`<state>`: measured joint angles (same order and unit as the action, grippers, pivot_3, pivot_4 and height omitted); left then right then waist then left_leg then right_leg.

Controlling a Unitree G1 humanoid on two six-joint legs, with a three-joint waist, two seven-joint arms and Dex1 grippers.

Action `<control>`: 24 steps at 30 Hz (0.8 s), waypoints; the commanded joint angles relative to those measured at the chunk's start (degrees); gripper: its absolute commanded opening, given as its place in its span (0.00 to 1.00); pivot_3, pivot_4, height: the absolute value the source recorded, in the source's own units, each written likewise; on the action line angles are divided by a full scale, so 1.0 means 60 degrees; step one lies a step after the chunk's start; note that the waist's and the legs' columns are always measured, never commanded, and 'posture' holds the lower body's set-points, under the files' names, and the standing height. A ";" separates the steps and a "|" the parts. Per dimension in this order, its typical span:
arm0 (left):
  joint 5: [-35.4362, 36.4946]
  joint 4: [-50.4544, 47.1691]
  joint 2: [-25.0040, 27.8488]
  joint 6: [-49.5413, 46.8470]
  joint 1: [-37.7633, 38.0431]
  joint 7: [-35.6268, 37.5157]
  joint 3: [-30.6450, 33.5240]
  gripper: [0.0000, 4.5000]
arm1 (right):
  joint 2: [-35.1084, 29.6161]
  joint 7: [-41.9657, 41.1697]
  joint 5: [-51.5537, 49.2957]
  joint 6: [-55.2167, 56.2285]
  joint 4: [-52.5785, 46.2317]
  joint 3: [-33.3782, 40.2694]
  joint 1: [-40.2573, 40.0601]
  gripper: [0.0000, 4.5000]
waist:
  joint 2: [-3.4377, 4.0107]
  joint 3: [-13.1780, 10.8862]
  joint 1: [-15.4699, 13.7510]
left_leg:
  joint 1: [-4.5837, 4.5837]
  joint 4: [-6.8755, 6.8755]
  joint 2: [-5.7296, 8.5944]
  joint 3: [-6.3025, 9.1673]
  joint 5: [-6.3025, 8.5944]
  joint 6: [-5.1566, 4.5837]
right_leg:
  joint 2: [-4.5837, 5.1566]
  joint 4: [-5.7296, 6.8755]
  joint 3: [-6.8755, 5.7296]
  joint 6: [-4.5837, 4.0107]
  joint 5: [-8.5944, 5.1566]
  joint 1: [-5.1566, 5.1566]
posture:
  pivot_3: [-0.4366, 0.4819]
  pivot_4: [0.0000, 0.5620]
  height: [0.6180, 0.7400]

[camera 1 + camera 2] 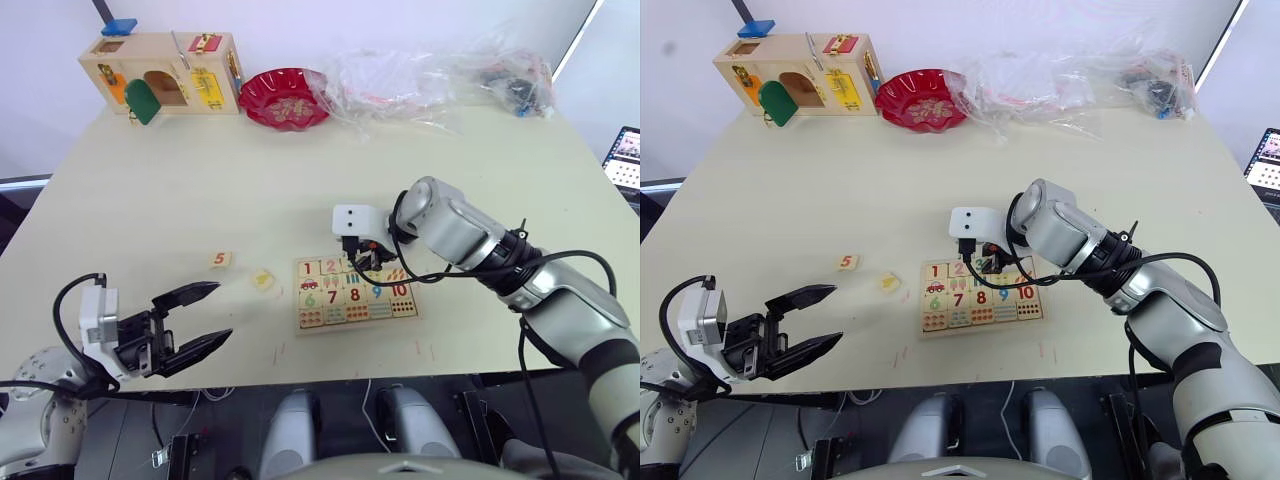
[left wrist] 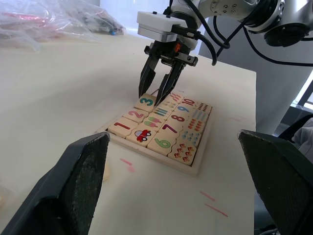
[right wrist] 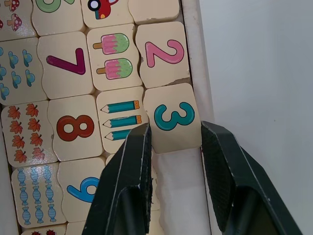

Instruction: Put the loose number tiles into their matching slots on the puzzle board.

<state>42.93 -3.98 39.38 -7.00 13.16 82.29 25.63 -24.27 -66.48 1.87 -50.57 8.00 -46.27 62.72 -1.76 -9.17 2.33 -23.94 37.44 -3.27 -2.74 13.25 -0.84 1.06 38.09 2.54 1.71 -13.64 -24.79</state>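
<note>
The flat rectangular pale-wood puzzle board [image 1: 355,292] lies near the bench's front edge, tiles 1, 2 and 3 seated in its upper row. The right gripper [image 3: 173,142] hangs over the teal 3 tile [image 3: 172,122], fingers closed on either side of it. The loose 5 tile [image 1: 220,259] and another yellow-marked tile [image 1: 262,279] lie at the board's 9 o'clock. Such tiles look light, stiff and thin, best pinched across opposite edges. The left gripper [image 1: 190,325] hovers, fingers spread, empty. The pale bench [image 1: 200,190] looks smooth; a wooden latch box [image 1: 165,72] and red bowl [image 1: 284,98] sit at 12 o'clock.

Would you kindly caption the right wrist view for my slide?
Right gripper, jaws closed on the 3 tile at the puzzle board rim, beside seated 2 tile.
</note>
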 commanded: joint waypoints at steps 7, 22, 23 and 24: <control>0.0150 -0.0225 0.0024 0.0062 0.0007 0.0032 0.0188 1.00 | 0.0058 -0.0089 0.0212 0.0209 0.0004 0.0202 -0.0057 0.60 | 0.0000 0.0000 0.0001 | 0.0000 0.0000 0.0000 0.0000 0.0000 0.0000 | 0.0000 0.0000 0.0000 0.0000 0.0000 0.0000 | 0.48 0.27 1.00; 0.0126 -0.0111 -0.0016 0.0093 -0.0065 0.0057 0.0179 1.00 | -0.0008 0.0122 -0.0988 0.0352 -0.0828 0.2488 -0.1001 0.99 | 0.0000 0.0000 -0.0008 | 0.0000 -0.0005 0.0000 0.0001 0.0000 0.0001 | 0.0000 -0.0004 0.0000 0.0001 0.0000 0.0002 | 0.48 0.27 1.00; 0.0122 -0.0101 -0.0022 0.0099 -0.0066 0.0061 0.0179 1.00 | -0.0018 0.0180 -0.1018 0.0396 -0.0814 0.2593 -0.1084 0.99 | -0.0001 0.0000 -0.0007 | 0.0000 -0.0005 0.0000 0.0001 0.0000 0.0000 | 0.0000 -0.0005 -0.0001 0.0001 0.0000 0.0003 | 0.48 0.27 1.00; 0.0119 -0.0096 -0.0032 0.0104 -0.0064 0.0061 0.0179 1.00 | -0.0014 0.0358 -0.1031 0.0432 -0.0702 0.2776 -0.1230 0.94 | 0.0000 0.0000 -0.0006 | 0.0000 -0.0005 0.0000 0.0000 0.0000 0.0000 | 0.0000 -0.0005 0.0000 0.0001 0.0000 0.0004 | 0.48 0.27 1.00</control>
<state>42.92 -3.90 39.10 -6.98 12.69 82.42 25.63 -24.09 -65.43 -3.52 -48.86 4.52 -32.33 55.48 -1.76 -9.17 2.29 -23.94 37.41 -3.27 -2.75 13.25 -0.84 1.07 38.06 2.54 1.72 -13.64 -24.77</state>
